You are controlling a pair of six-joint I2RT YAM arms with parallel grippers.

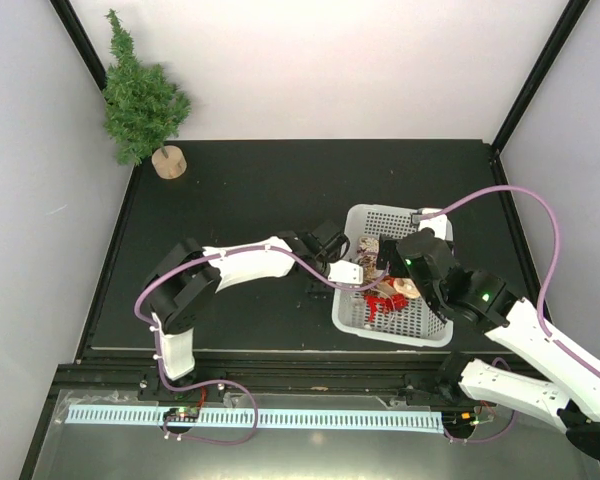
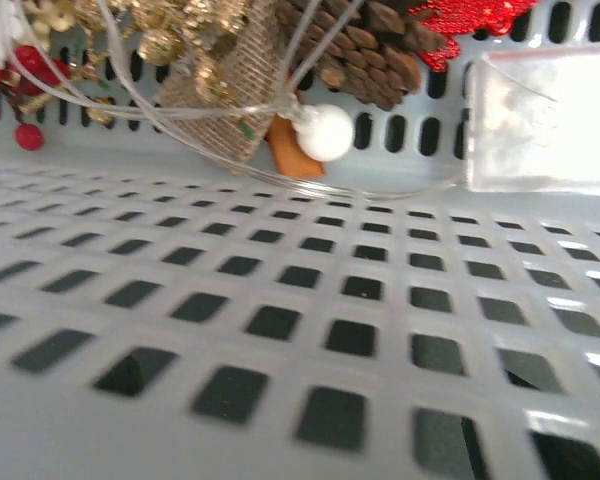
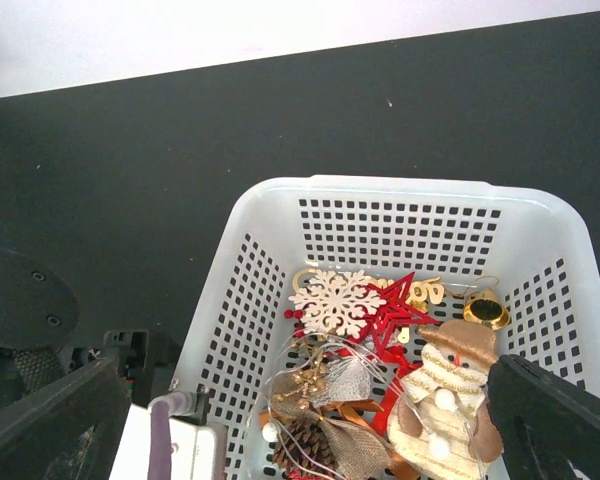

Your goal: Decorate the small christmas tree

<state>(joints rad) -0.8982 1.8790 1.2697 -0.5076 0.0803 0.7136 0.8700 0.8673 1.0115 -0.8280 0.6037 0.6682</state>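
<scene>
Tree (image 1: 140, 100) stood in far-left corner, well apart from basket (image 1: 400, 208). Right gripper (image 3: 298, 425) gaped wide over ornaments (image 3: 335, 300). Left gripper (image 1: 348, 272) sat at basket's left wall, state untellable. Risk: tangled strings (image 2: 220, 112) dragging extra ornaments out.

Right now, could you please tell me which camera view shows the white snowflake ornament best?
The right wrist view: the white snowflake ornament lies flat and whole in the white basket. The top external view shows only a small jumble of ornaments there, and the left wrist view shows only a bit of it at the top left edge.
</scene>
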